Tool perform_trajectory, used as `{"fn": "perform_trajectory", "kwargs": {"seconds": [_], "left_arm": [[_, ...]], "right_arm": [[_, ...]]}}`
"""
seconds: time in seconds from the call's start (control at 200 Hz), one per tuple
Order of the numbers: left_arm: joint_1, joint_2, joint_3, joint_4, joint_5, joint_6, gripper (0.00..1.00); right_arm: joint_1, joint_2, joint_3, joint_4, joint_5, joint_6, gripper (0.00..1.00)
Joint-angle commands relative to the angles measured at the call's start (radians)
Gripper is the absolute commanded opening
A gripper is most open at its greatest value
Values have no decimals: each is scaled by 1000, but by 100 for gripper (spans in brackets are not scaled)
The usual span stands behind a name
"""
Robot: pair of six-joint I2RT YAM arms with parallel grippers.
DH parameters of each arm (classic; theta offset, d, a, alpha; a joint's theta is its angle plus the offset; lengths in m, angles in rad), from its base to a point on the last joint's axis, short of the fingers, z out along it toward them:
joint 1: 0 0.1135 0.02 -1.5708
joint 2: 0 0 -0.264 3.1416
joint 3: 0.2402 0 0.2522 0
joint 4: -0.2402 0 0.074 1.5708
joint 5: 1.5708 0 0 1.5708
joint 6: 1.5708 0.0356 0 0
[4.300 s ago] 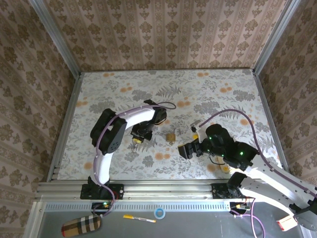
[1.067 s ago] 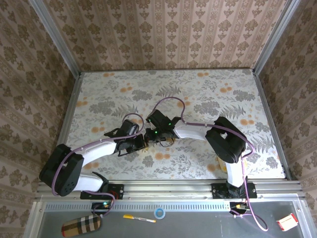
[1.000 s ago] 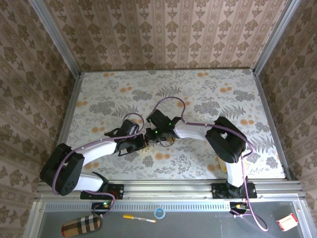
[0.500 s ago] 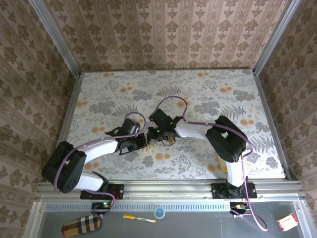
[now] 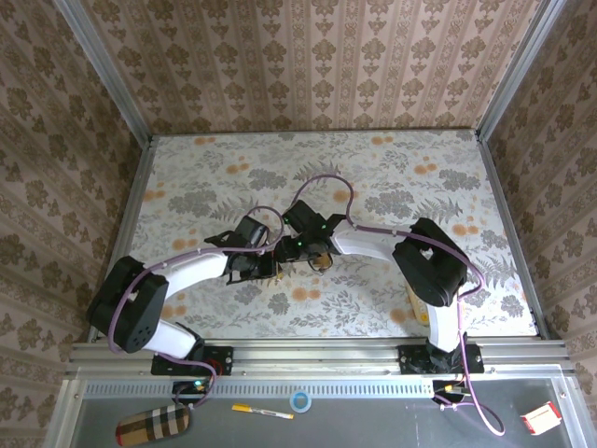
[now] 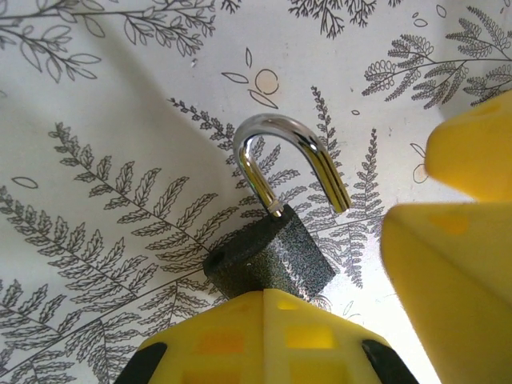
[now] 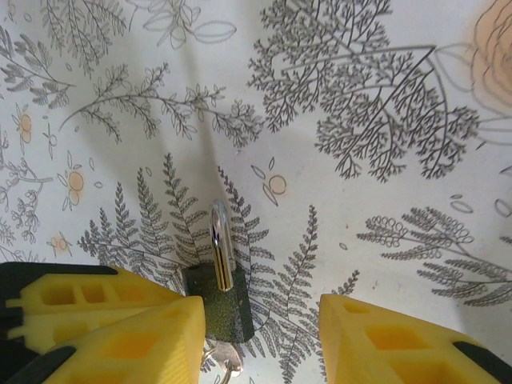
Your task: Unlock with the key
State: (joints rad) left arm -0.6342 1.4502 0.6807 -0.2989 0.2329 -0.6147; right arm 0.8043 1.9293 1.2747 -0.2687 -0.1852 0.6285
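Observation:
A padlock [image 6: 268, 260] with a dark speckled body stands off the flowered table. Its silver shackle [image 6: 280, 148] is swung open, one leg free of the body. My left gripper [image 6: 264, 294] is shut, fingertips together, at the padlock's lower body. In the right wrist view the padlock [image 7: 222, 308] sits between the jaws of my open right gripper [image 7: 260, 320], close to the left finger [image 7: 128, 344]. A small silvery piece with a ring, seemingly the key [image 7: 224, 364], sticks out of the lock's near end. In the top view both grippers [image 5: 280, 257] meet at mid-table.
The table [image 5: 392, 177] is walled on three sides by patterned panels. Beyond the near rail lie a plaid case [image 5: 152, 425], a pen [image 5: 261, 411], a tape roll [image 5: 299, 401] and a small box [image 5: 541, 417].
My right gripper has gone from open to partly closed around the lock's lower end. It has moved in toward the left gripper. The left gripper is shut, as before.

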Motion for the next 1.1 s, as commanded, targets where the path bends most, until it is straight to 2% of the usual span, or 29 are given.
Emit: {"fn": "perform_trajectory", "kwargs": {"seconds": [0.0,0.575,1.095], "left_arm": [[-7,28,5,-88,-25,59,0],[-13,32,17,-79,-41,89,0],[-13,54,39,-81,-64,149,0]], "right_arm": [[-12,4,51,-34,24,-29,43],[-15,97,84,-21,-73,-29,42],[-19,138,153,-147,73,-21,38]]}}
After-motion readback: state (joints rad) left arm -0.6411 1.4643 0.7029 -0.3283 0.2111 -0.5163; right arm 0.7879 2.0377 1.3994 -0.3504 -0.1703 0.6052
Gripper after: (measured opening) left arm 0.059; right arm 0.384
